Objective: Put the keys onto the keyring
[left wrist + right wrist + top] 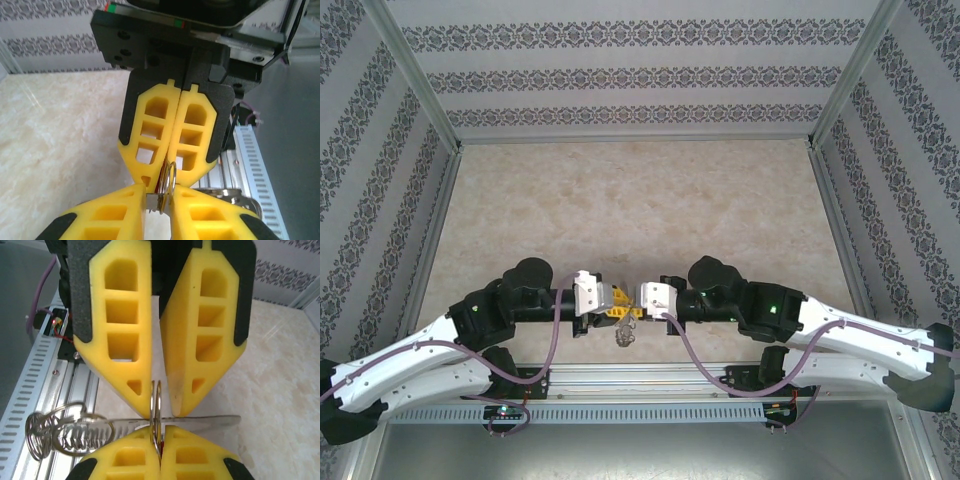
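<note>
1. The table [640, 200] has a pale marbled top. Both arms meet high over its near edge, so the work hangs in the air between them.
2. The right gripper [169, 170] is clamped fully together, with the ring's wire running into the seam between its pads. The left gripper [161, 410] faces it tip to tip, a sliver apart, with the ring's rim in the gap. Whether it pinches or only brackets the rim, I cannot tell.
3. The keyring [156, 407] stands edge-on between the two sets of tips. It looks like thin, stiff, springy wire, smooth enough to swivel in the pads. It is best held across its flat faces, clear of the split. The cluster of small silvery pieces [65, 432] dangles off to one side and probably tugs the ring round.
4. The key [210, 421] shows as a flat silver blade lying crosswise, just beside the ring. I cannot make out its head. It is likely light, rigid and slick, so take it by the head and leave the hole free.
</note>
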Robot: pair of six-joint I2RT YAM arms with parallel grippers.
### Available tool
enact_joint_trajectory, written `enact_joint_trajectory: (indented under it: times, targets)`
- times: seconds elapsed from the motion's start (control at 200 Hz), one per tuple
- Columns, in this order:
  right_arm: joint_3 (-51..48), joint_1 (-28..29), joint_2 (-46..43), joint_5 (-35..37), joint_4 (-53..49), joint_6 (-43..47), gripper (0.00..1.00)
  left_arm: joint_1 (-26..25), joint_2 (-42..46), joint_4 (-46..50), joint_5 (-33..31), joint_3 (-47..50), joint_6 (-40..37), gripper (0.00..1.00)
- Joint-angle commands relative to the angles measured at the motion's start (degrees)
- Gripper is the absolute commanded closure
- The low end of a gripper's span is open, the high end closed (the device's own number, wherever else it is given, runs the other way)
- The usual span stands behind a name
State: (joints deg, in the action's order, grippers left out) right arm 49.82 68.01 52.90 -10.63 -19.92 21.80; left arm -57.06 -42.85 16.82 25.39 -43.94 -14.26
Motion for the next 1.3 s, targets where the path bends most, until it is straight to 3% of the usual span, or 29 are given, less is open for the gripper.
enact_joint_trajectory:
  times: [0.0,0.245,0.5,0.789,1.094,1.299]
  targets:
    - [2.90,-0.27,0.70,-1.83,-0.24,-0.02,1.00,-0.86,-0.87,5.75,0.19,-2.86,-3.21,0.98]
    - [2.23,-0.17,-0.40,-1.39,-0.15,-0.30,1.00,-0.86,2.61,2.03,-0.23,-0.27,-2.51,1.00]
    - [0.88,-0.24,-0.50,-3.21,1.99,-1.87,1.00,-0.86,10.15,-11.60,1.37,5.70,2.07,1.00]
    - [2.91,-0.18,2.02,-4.49,1.69,-1.67,1.00,-0.86,9.72,-21.60,4.16,9.72,5.00,1.00]
    - [0.01,-0.15,-3.07,-1.03,3.78,-2.16,0.71,-0.90,9.97,-23.38,3.76,10.46,5.47,1.00]
    - [-1.02,0.12,-6.77,0.21,4.47,-1.85,0.72,-0.86,9.90,-21.85,3.13,10.51,5.21,1.00]
